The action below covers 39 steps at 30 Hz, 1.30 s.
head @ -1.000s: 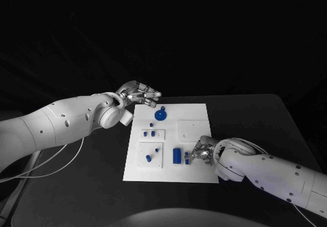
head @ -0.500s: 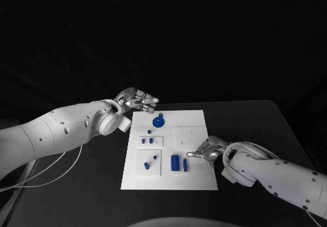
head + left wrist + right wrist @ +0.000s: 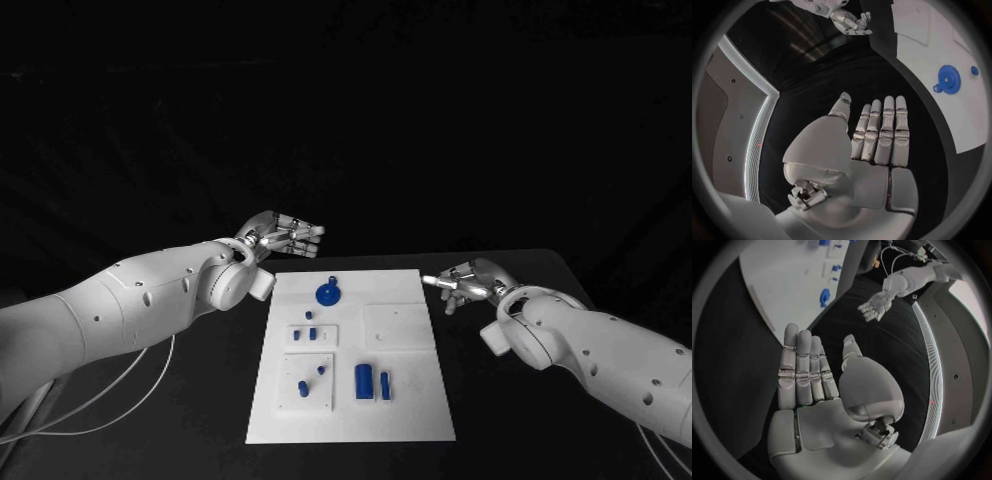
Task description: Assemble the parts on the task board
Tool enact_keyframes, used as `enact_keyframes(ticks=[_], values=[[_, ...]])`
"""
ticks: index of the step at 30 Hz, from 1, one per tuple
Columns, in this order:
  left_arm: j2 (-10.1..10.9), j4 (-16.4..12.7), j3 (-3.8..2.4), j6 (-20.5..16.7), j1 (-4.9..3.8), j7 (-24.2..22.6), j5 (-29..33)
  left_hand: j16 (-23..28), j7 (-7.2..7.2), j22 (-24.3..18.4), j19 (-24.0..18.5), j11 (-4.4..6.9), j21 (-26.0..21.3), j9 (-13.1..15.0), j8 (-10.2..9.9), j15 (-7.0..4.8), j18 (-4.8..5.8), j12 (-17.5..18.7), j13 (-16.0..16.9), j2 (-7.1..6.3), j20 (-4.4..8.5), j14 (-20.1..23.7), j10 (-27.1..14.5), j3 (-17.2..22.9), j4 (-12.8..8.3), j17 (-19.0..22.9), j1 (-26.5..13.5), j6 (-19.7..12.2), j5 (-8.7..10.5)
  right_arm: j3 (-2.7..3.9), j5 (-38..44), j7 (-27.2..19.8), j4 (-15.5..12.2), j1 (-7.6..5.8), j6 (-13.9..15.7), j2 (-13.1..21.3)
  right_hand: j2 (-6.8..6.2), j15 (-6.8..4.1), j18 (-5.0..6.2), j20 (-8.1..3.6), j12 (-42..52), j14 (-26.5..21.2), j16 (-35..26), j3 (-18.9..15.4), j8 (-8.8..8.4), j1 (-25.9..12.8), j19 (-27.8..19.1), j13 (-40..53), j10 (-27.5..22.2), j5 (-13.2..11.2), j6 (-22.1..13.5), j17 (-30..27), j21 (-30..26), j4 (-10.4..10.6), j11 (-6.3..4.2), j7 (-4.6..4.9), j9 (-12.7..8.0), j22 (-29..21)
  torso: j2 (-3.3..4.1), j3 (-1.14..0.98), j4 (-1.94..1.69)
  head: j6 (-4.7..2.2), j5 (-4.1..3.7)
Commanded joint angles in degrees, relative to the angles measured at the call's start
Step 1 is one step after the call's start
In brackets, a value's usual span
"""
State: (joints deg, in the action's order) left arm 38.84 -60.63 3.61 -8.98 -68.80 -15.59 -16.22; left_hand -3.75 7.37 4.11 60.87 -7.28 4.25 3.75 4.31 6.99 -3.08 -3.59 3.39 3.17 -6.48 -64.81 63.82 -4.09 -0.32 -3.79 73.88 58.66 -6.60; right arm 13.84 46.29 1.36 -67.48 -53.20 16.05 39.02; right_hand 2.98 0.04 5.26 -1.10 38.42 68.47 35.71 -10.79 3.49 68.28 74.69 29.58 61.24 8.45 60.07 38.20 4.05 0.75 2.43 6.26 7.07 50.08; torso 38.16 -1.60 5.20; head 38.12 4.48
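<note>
The task board [image 3: 404, 400] lies flat in the middle of the black table [image 3: 188, 420], long side running away from the robot, and neither hand touches it. The left hand [image 3: 286, 234] hovers off the board's far left corner, over bare table, with its fingers [image 3: 887, 131] stretched out side by side and the thumb set apart, holding nothing. The right hand [image 3: 464, 282] hangs just off the board's far right corner, likewise flat and spread, palm bare (the right wrist view shows the fingers [image 3: 801, 370] straight and close together with nothing between them and the thumb). Nearest the left hand is the round blue part [image 3: 329, 294], a disc with a small lug, lying on the far end of the board, apart from the fingertips. Behind it, toward the robot, two small blue pieces [image 3: 304, 334] stand in a raised white square, and two more small pieces [image 3: 310, 382] sit in a larger square below that. Beside these, on the board's near half, a short blue block [image 3: 365, 380] and a thinner blue bar [image 3: 385, 384] lie parallel, well away from both hands.
</note>
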Motion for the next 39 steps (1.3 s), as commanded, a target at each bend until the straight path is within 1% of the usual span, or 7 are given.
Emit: enact_keyframes(ticks=[1, 18, 19, 21, 25, 27, 39], values=[[-0.85, 1.27, -0.05, -2.4, -0.04, -2.53, 6.16, 0.31, -0.14, -0.07, -0.89, -0.09, -0.35, -0.15, -0.24, 0.24, -0.38, 0.25, -0.01, 0.15, -0.29, 1.55, -1.6, 0.07, -0.36, 0.11, 0.51, -1.01, -0.37, 1.17, -12.14, -11.18, 4.28, -0.46, -3.4, -1.41, 1.4, 1.29, -0.51, 1.6, -9.46, -0.16, -7.44, 0.15, 0.32, 0.8, -3.7, -10.93, 1.66, 0.66, -0.61, -7.83, 0.18, -1.6, 1.12, 0.63, -0.87, -10.25, -1.33, 0.43, 0.38, -2.11, -0.25], [-5.94, 9.45, -0.16, -2.26, 0.23, -5.76, 13.2, 0.35, -1.37, -0.13, -4.95, 0.86, -0.22, -0.23, -0.64, 0.76, -3.68, 0.29, -0.1, 1.08, -3.85, 6.85, -4.97, 0.8, -1.06, 0.32, 0.13, -1.34, -0.41, 6.61, -22.05, -19.0, 19.83, -0.97, -10.01, -8.52, 3.82, 7.61, 7.92, 16.6, -35.04, -9.61, -32.23, 4.46, -0.16, 0.57, -25.02, -26.28, -3.9, 3.83, -7.63, -34.77, 0.21, -5.62, 5.42, 0.76, -3.73, -46.29, -3.57, -0.16, 0.82, -6.66, 0.79], [-5.73, 9.12, -0.12, -2.54, 0.16, -3.7, 10.78, 3.75, -7.37, -4.11, -60.87, 7.28, -4.25, -3.75, -4.31, -6.99, 3.08, 3.59, -3.39, -3.17, 6.48, 24.26, -22.85, 4.09, 0.32, 3.79, -22.18, -58.66, 6.6, 6.52, -19.29, -15.92, 19.74, -0.97, -7.51, -8.37, -2.98, -0.04, -5.26, 1.1, -38.42, -27.09, -35.71, 10.79, -3.49, -19.61, -74.69, -29.58, -20.82, -8.45, -60.07, -38.2, -4.05, -0.75, -2.43, -6.26, -7.07, -50.08, -3.32, 0.09, 0.74, -6.42, 0.65], [-5.67, 8.89, -0.14, -2.73, 0.21, -3.76, 10.82, 3.75, -7.37, -4.11, -60.87, 7.28, -4.25, -3.75, -4.31, -6.99, 3.08, 3.59, -3.39, -3.17, 6.48, 64.81, -63.82, 4.09, 0.32, 3.79, -23.59, -58.66, 6.6, 6.41, -19.44, -16.0, 19.51, -1.0, -7.31, -8.29, -2.98, -0.04, -5.26, 1.1, -38.42, -68.47, -35.71, 10.79, -3.49, -21.55, -74.69, -29.58, -61.24, -8.45, -60.07, -38.2, -4.05, -0.75, -2.43, -6.26, -7.07, -50.08, -3.39, 0.12, 0.62, -6.36, 0.55], [-5.02, 6.74, -0.33, -4.56, 0.69, -4.35, 11.12, 3.75, -7.37, -4.11, -60.87, 7.28, -4.25, -3.75, -4.31, -6.99, 3.08, 3.59, -3.39, -3.17, 6.48, 64.81, -63.82, 4.09, 0.32, 3.79, -31.56, -58.66, 6.6, 5.37, -20.81, -16.78, 17.35, -1.3, -5.5, -7.58, -2.98, -0.04, -5.26, 1.1, -38.42, -68.47, -35.71, 10.79, -3.49, -68.28, -74.69, -29.58, -61.24, -8.45, -60.07, -38.2, -4.05, -0.75, -2.43, -6.26, -7.07, -50.08, -4.06, 0.39, -0.46, -5.88, -0.38], [-4.51, 5.05, -0.49, -5.99, 1.06, -4.81, 11.36, 3.75, -7.37, -4.11, -60.87, 7.28, -4.25, -3.75, -4.31, -6.99, 3.08, 3.59, -3.39, -3.17, 6.48, 64.81, -63.82, 4.09, 0.32, 3.79, -73.88, -58.66, 6.6, 4.56, -21.89, -17.39, 15.67, -1.54, -4.08, -7.02, -2.98, -0.04, -5.26, 1.1, -38.42, -68.47, -35.71, 10.79, -3.49, -68.28, -74.69, -29.58, -61.24, -8.45, -60.07, -38.2, -4.05, -0.75, -2.43, -6.26, -7.07, -50.08, -4.58, 0.61, -1.3, -5.5, -1.11], [1.08, -13.49, -2.17, -21.71, 5.15, -9.88, 13.98, 3.75, -7.37, -4.11, -60.87, 7.28, -4.25, -3.75, -4.31, -6.99, 3.08, 3.59, -3.39, -3.17, 6.48, 64.81, -63.82, 4.09, 0.32, 3.79, -73.88, -58.66, 6.6, -4.39, -33.75, -24.08, -2.88, -4.17, 11.55, -0.85, -2.98, -0.04, -5.26, 1.1, -38.42, -68.47, -35.71, 10.79, -3.49, -68.28, -74.69, -29.58, -61.24, -8.45, -60.07, -38.2, -4.05, -0.75, -2.43, -6.26, -7.07, -50.08, -6.98, 1.6, -5.2, -3.74, -4.48]])
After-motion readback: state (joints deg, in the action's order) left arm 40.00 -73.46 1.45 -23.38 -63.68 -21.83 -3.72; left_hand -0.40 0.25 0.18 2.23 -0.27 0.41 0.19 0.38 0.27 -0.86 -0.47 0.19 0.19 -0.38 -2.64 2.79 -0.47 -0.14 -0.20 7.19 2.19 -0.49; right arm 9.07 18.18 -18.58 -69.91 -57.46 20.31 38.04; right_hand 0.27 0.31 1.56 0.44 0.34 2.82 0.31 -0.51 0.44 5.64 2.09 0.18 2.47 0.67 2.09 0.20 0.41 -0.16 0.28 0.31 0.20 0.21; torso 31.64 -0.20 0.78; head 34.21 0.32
